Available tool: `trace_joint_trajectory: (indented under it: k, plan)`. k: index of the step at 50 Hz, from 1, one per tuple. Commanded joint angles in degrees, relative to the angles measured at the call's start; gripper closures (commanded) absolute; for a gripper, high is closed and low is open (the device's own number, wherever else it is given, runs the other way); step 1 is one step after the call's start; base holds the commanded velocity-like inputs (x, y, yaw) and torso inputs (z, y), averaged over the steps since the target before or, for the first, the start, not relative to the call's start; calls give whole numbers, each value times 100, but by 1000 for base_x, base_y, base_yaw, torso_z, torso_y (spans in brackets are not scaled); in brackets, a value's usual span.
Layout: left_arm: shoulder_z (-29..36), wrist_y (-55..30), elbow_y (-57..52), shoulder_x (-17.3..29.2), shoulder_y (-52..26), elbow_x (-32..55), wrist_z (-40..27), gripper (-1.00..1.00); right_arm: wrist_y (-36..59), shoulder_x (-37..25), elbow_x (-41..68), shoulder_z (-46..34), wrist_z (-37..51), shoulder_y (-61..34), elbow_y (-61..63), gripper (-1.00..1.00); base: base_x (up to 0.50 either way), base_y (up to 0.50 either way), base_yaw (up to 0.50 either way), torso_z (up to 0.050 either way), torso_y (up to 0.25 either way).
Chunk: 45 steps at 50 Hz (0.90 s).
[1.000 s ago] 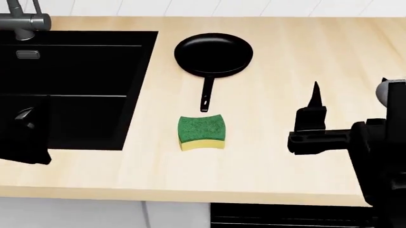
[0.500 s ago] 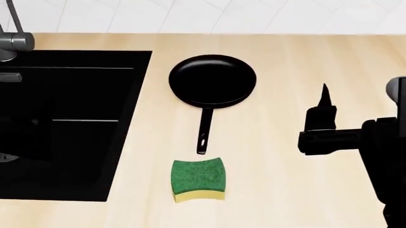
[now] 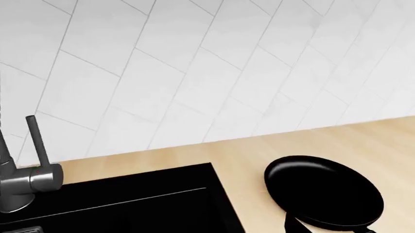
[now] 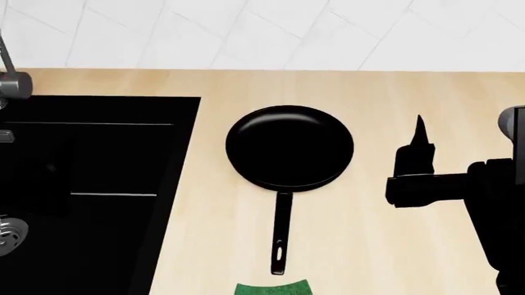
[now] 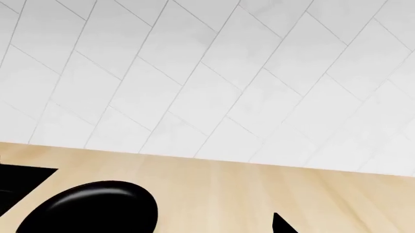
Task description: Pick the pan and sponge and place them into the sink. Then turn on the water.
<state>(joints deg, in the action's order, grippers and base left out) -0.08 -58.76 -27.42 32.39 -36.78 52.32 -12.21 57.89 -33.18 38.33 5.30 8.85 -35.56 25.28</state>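
Observation:
The black pan (image 4: 289, 147) lies on the wooden counter, its long handle (image 4: 280, 246) pointing towards me. It also shows in the left wrist view (image 3: 324, 194) and the right wrist view (image 5: 91, 208). Only the green top of the sponge (image 4: 273, 288) shows, cut by the head view's lower edge just below the handle's end. The black sink (image 4: 176, 184) fills the left, with its steel drain (image 4: 8, 236) and grey tap (image 3: 29, 179). My right gripper (image 4: 420, 132) hovers right of the pan, apart from it, with one pointed fingertip (image 5: 280, 224) showing. One dark fingertip (image 3: 290, 224) of my left gripper shows beside the pan.
A white tiled wall (image 4: 246, 31) runs behind the counter. Bare wood (image 4: 385, 92) lies between the pan and the wall. The sink's right edge (image 3: 220, 194) runs close to the pan's left side. My right arm (image 4: 492, 209) fills the right edge of the head view.
The head view has shifted: pan and sponge slid down the picture, the sponge is now cut off, and more of the wall has appeared. The right gripper holds its place in the view.

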Motion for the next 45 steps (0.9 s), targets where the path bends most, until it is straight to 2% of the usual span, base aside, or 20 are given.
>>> trace_joint_trajectory:
  k: [1, 9, 13, 17, 18, 20, 25, 31, 35, 36, 42, 44, 45]
  plan:
    - [53, 68, -5, -12, 64, 0, 44, -100, -66, 9, 13, -5, -31, 63, -23, -100, 336, 0, 0, 0, 0]
    - [39, 189, -14, 10, 213, -31, 104, -100, 77, -5, 83, -17, 31, 27, 53, -100, 335, 0, 0, 0, 0]
    - [397, 225, 181, -223, -35, -247, 70, -100, 174, 3, 118, 17, 112, -24, 66, -100, 146, 0, 0, 0, 2]
    - [188, 126, -20, -24, 106, 17, 154, -100, 183, 6, 137, 17, 110, -18, 54, -100, 0, 0, 0, 0, 0]
    - [419, 161, 2, -67, 16, -82, 277, -100, 183, 3, 137, 18, 110, -26, 45, -100, 0, 0, 0, 0, 0]
    - [486, 128, -34, -89, 3, -43, 307, -100, 203, 4, 159, 29, 113, -29, 41, -100, 0, 0, 0, 0, 0]
    - [613, -44, -205, -161, -151, 292, 484, -100, 245, -2, 184, 6, 113, -59, 22, -100, 0, 0, 0, 0, 0]
    - [767, -18, -540, 81, -68, 607, 1168, -100, 246, 32, 213, -9, 115, -19, 15, -100, 0, 0, 0, 0, 0]
    - [819, -250, -622, 71, -212, 944, 1197, -100, 322, 33, 253, 15, 153, -51, -2, -100, 0, 0, 0, 0, 0]
    - [974, -276, -748, 139, -323, 981, 1468, -100, 404, 26, 297, 19, 180, -91, 42, -100, 0, 0, 0, 0, 0]
    - [1179, -873, -1058, 284, -701, 1949, 1768, -100, 518, 35, 341, 9, 246, -149, 36, -100, 0, 0, 0, 0, 0]
    - [1036, -948, -995, 230, -773, 2368, 1542, -100, 559, 21, 381, 2, 229, -121, 59, -100, 0, 0, 0, 0, 0]
    - [1102, -953, -1089, 292, -796, 2277, 1644, -100, 571, 14, 388, 4, 234, -120, 70, -100, 0, 0, 0, 0, 0]
